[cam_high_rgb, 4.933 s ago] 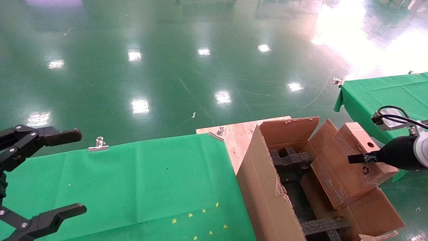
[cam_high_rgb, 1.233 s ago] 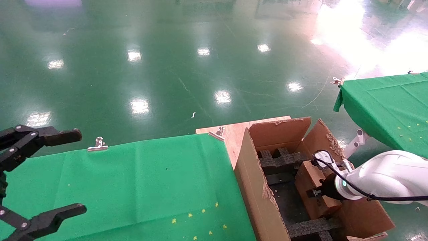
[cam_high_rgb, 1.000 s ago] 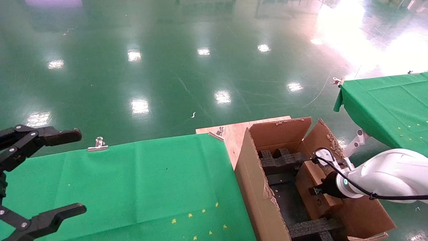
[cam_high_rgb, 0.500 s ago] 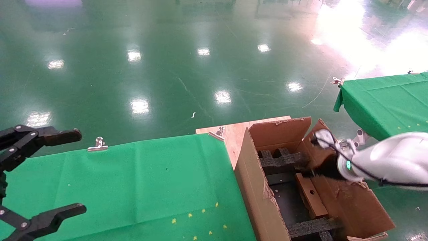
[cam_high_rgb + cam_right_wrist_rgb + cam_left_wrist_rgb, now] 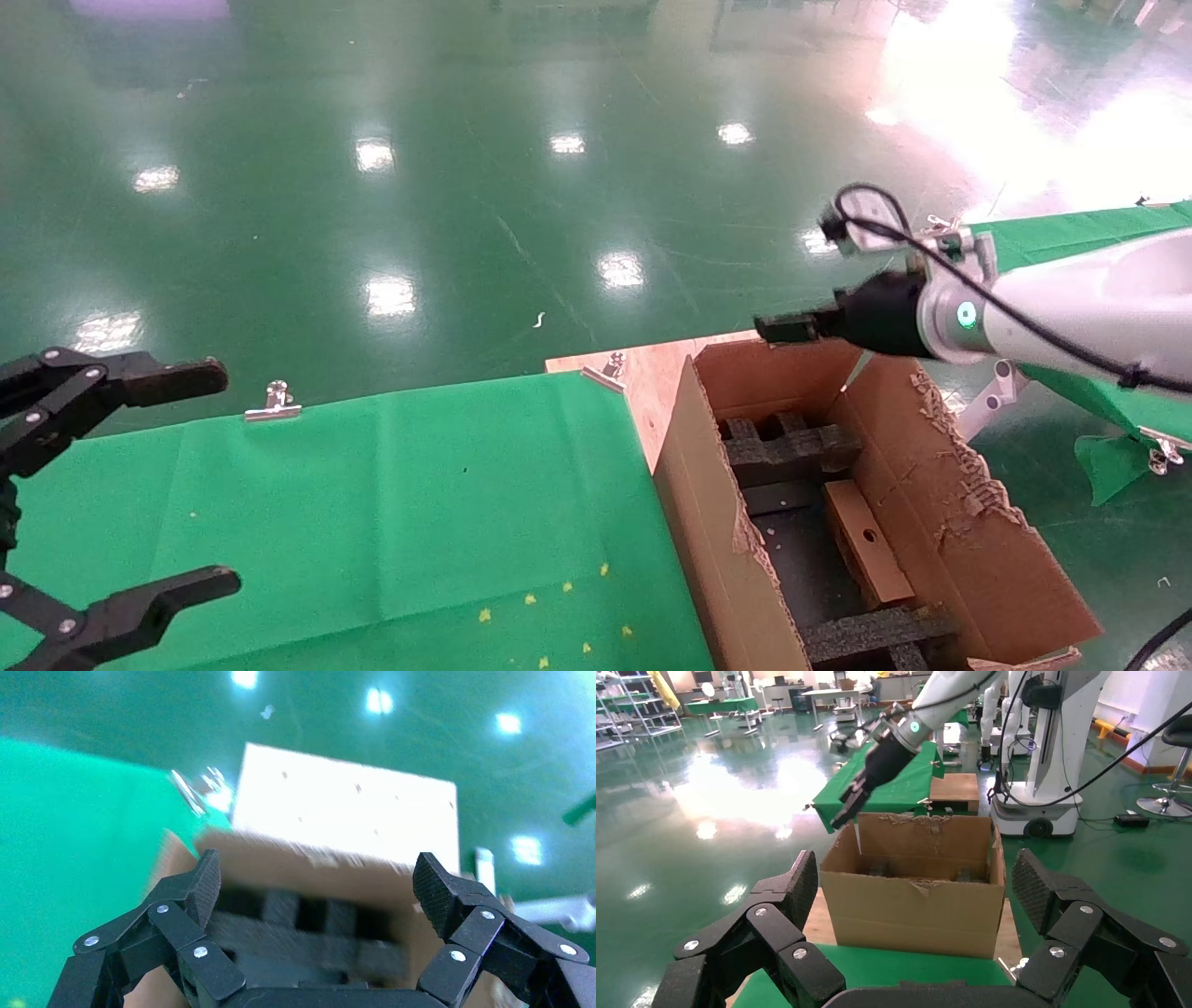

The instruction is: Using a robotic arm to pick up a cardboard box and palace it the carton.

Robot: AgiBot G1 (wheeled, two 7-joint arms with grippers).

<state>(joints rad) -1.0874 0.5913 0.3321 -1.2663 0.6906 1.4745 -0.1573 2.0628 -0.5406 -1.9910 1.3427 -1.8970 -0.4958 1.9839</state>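
The small cardboard box (image 5: pixel 866 542), round hole showing, lies inside the big torn carton (image 5: pixel 712 522) between black foam inserts (image 5: pixel 787 445). My white right arm hangs above the carton's far end. Its black right gripper (image 5: pixel 775 328) is open and empty, well above the box. In the right wrist view the right gripper (image 5: pixel 318 880) spreads wide over the blurred carton rim (image 5: pixel 302 855) and foam (image 5: pixel 302 932). My left gripper (image 5: pixel 223 477) is parked open over the green table. The left wrist view shows the left gripper (image 5: pixel 916 881) facing the carton (image 5: pixel 916 917), with the right gripper (image 5: pixel 849 806) above it.
The carton stands on a plywood board (image 5: pixel 652 365) beside a green-clothed table (image 5: pixel 372 503) held with metal clips (image 5: pixel 272 403). A second green table (image 5: pixel 1071 233) stands at the right behind the arm. The shiny green floor (image 5: pixel 466 186) stretches beyond.
My right gripper let go of the cardboard box inside the carton, then rose up and away toward the far end. The box now lies between the foam inserts. The left arm has not moved.
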